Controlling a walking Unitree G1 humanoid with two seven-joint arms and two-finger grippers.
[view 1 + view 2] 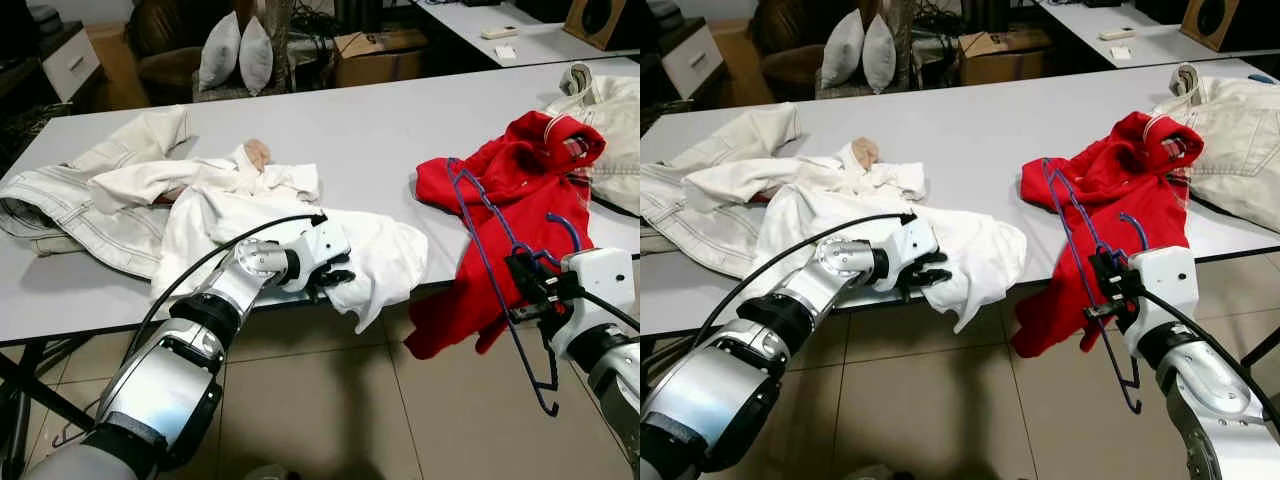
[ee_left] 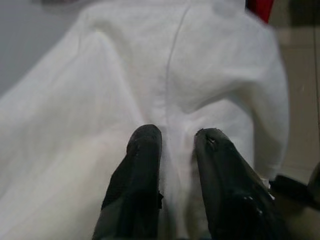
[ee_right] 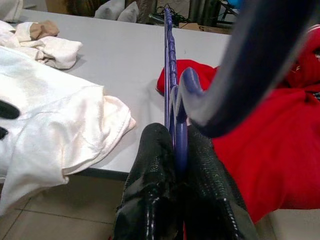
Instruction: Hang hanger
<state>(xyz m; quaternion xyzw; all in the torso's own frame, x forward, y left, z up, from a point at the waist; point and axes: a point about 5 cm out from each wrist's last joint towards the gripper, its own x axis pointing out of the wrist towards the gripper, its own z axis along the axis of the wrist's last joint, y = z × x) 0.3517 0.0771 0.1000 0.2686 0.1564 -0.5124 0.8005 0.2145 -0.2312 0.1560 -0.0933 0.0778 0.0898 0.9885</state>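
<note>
Right wrist view: the thin blue wire hanger point(image 3: 170, 90) is clamped by the right gripper point(image 3: 176, 150) at 4 o'clock off the table edge. White cotton shirt point(image 2: 150, 75) is under the open left gripper point(image 2: 172, 145); the collar probably should be spread first.

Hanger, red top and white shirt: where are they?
hanger point(image 1: 484, 205), left eye view, on its blue wire arm lying over the red cloth.
red top point(image 1: 520, 160), left eye view, on its body.
white shirt point(image 1: 975, 250), right eye view, on its front.
</note>
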